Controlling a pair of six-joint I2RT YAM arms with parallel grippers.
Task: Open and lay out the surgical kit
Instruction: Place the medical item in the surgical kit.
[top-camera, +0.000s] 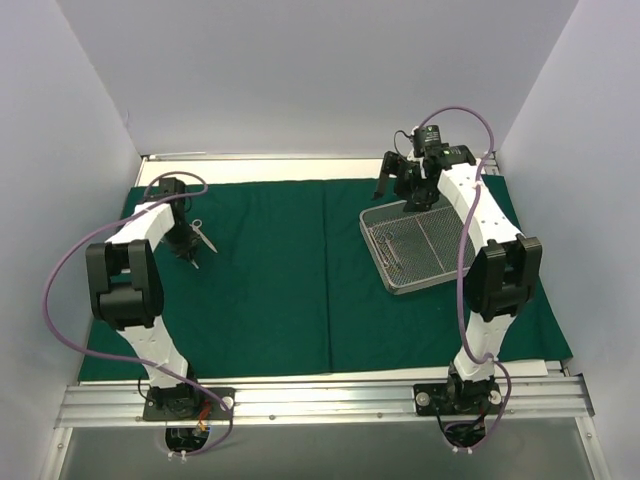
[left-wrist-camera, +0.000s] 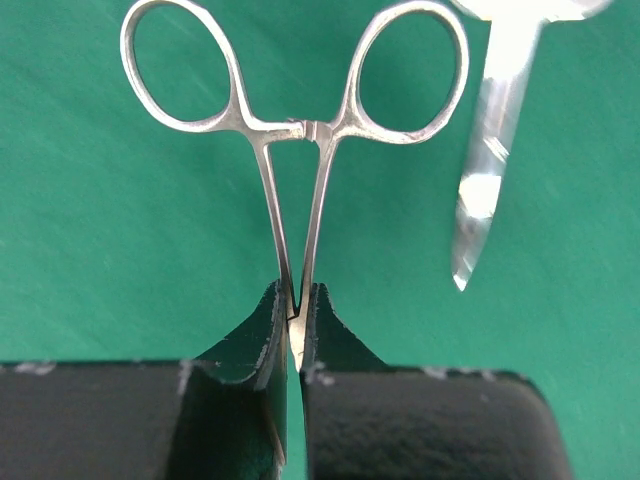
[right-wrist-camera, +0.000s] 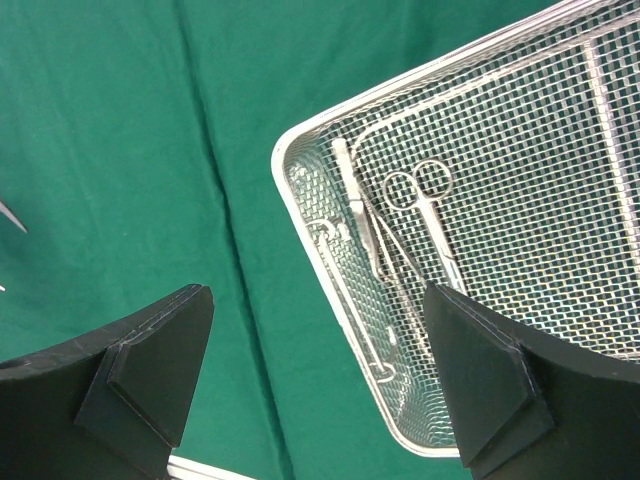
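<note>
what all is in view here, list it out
drape: one, dark green, spread over the table
tray: one, silver mesh, on the drape's right side
tray instruments: at least three, steel, by one tray corner
forceps: one, steel, at the drape's left, in the left tool
loose instrument: one, steel, on the drape beside the forceps
left arm, right arm: white and black, based at the near edge
left tool: black, shut on the forceps
right tool: black, open, above the tray corner

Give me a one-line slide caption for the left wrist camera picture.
Left gripper shut on ring-handled forceps over the green drape, a second steel instrument beside them.
</note>
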